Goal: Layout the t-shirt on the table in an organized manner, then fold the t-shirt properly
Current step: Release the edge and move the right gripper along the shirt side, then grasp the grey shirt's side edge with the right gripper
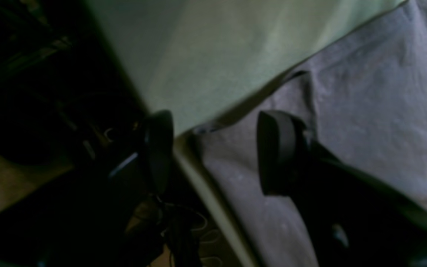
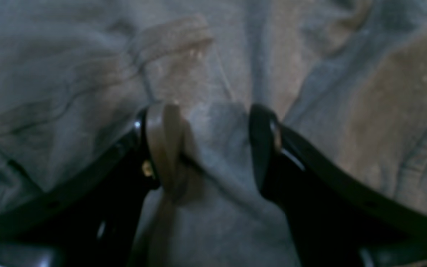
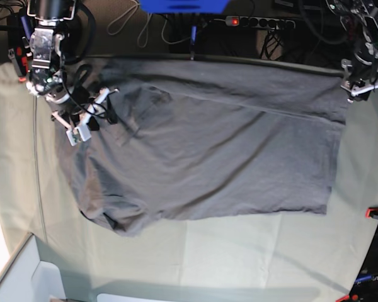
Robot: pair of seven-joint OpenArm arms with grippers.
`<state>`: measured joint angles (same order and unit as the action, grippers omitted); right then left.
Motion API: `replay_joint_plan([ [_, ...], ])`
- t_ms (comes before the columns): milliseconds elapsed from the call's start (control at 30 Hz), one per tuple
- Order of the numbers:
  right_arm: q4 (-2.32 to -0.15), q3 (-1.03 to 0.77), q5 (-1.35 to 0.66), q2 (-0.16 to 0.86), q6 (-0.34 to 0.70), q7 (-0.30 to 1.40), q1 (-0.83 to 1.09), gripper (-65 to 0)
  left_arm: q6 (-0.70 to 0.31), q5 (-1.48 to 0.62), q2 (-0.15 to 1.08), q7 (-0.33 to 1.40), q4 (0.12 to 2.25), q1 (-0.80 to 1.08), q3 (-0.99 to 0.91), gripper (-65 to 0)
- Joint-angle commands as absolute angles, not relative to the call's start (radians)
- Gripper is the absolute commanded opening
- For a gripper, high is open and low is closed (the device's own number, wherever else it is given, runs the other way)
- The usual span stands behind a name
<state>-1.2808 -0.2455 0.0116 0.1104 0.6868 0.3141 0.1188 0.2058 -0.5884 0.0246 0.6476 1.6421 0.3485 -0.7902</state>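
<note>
1. The shirt [image 3: 208, 151] lies spread across the far half of the worktop [image 3: 252, 258], its long upper edge running along the worktop's far rim
2. Its body is mostly flat with shallow diagonal creases; the end on the base view's left is rumpled and bunched, with a rounded lump of cloth at the lower left corner
3. The end on the base view's right finishes in a fairly straight edge, and the near edge runs roughly level across the worktop
4. The right end effector [image 2: 213, 148] sits over the bunched end of the shirt, in the base view's upper left; in the right wrist view its jaws stand apart with a ridge of grey cloth rising between them, and the tan pad [image 2: 163, 144] touches that cloth
5. Whether that fold is truly pinched I cannot tell, as the jaws are visibly spread
6. The left end effector [image 1: 213, 152] hangs at the shirt's far right corner, by the worktop's edge; its jaws are wide apart, one over the shirt and one out past the rim, and nothing is held between them
7. Red clamps [image 3: 377, 212] sit at the worktop's right side, and a power strip [image 3: 258, 22] with cables lies behind the far rim
</note>
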Motion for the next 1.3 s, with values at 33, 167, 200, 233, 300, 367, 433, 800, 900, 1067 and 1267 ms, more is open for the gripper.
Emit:
replay_joint_plan([
  [33, -1.297, -0.249, 0.002, 0.119, 0.698, 0.305, 0.113, -36.0, 0.203, -0.588, 0.036, 0.633, 1.658, 0.351, -0.796, -30.7],
  [167, -1.300, -0.249, 0.001, 0.119, 0.698, 0.305, 0.111, -46.6, 0.203, -0.584, 0.038, 0.633, 1.661, 0.335, -0.794, -30.7],
  [200, -1.300, -0.249, 0.001, 0.119, 0.698, 0.305, 0.110, -51.5, 0.203, -0.584, 0.038, 0.633, 1.661, 0.335, -0.794, -30.7],
  [233, -1.300, -0.249, 0.001, 0.119, 0.698, 0.305, 0.108, -56.4, 0.203, -0.584, 0.039, 0.633, 1.661, 0.335, -0.794, -30.7],
  [300, -1.300, -0.249, 0.001, 0.119, 0.698, 0.305, 0.107, -65.0, 0.203, -0.584, 0.039, 0.633, 1.661, 0.334, -0.794, -30.7],
  [367, -1.300, -0.249, 0.001, 0.119, 0.698, 0.305, 0.105, -65.0, 0.203, -0.584, 0.039, 0.633, 1.661, 0.335, -0.794, -30.7],
  [433, -1.302, -0.249, 0.001, 0.119, 0.698, 0.305, 0.104, -65.0, 0.203, -0.584, 0.041, 0.633, 1.661, 0.335, -0.794, -30.7],
  [800, -1.489, -0.255, 0.001, 0.114, 0.698, 0.311, 0.125, -65.0, 0.203, -0.590, 0.041, 0.633, 1.664, 0.332, -0.794, -30.7],
  [900, -1.494, -0.257, 0.001, 0.114, 0.698, 0.311, 0.124, -65.0, 0.203, -0.590, 0.042, 0.633, 1.664, 0.332, -0.794, -30.7],
  [1067, -1.494, -0.334, -0.005, 0.097, 0.698, 0.305, 0.120, -65.0, 0.203, -0.590, 0.042, 0.633, 1.664, 0.334, -0.794, -30.7],
  [1267, -1.489, -0.363, -0.002, 0.081, 0.698, 0.305, 0.113, -65.0, 0.203, -0.590, 0.042, 0.633, 1.664, 0.332, -0.794, -30.7],
])
